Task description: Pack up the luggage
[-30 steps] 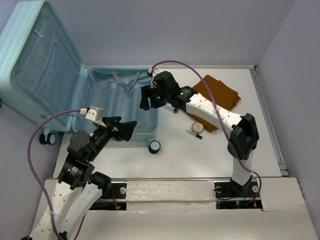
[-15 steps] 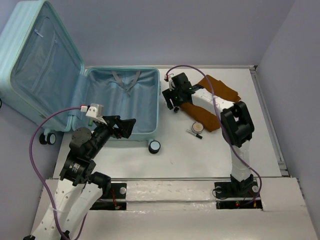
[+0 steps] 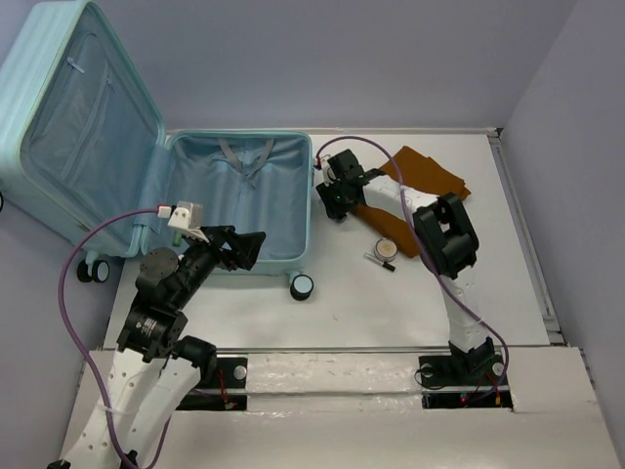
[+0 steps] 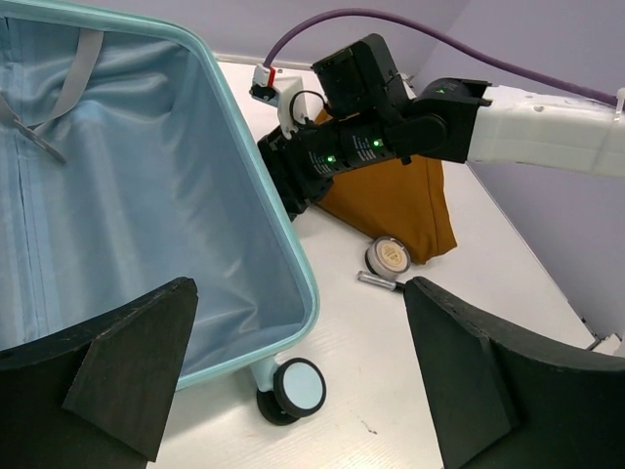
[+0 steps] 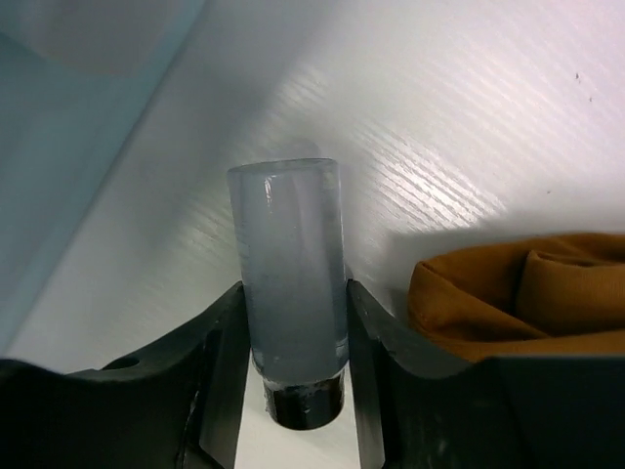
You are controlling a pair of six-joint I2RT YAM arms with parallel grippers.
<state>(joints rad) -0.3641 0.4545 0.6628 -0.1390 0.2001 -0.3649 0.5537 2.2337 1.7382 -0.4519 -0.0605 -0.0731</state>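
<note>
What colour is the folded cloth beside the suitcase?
The cloth is ochre brown, clearest in the left wrist view.

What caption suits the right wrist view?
Right pincer clamps a clear tube upright beside brown cloth on the white table.

White-shelled arms (image 3: pixel 132 391) with black joints (image 3: pixel 449 239) trail purple cables (image 3: pixel 60 288); green lights (image 4: pixel 332 156) dot the right wrist.

Pale-blue luggage (image 3: pixel 210 205): lining thin cloth, faint sheen, creased; rim smooth hard plastic, satin; wheel (image 4: pixel 293 388) glossy black plastic, pale-blue hub; tube (image 5: pixel 290 274) frosted translucent plastic, smooth; cap (image 5: pixel 306 404) at its lower end dark, scuffed; right gripper (image 5: pixel 293 337) fingers (image 5: pixel 220 376) matt black plastic; brown cloth (image 5: pixel 518 293) at right of frame matt, soft folds; table (image 5: pixel 439 117) white, finely ribbed, mild sheen.
</note>
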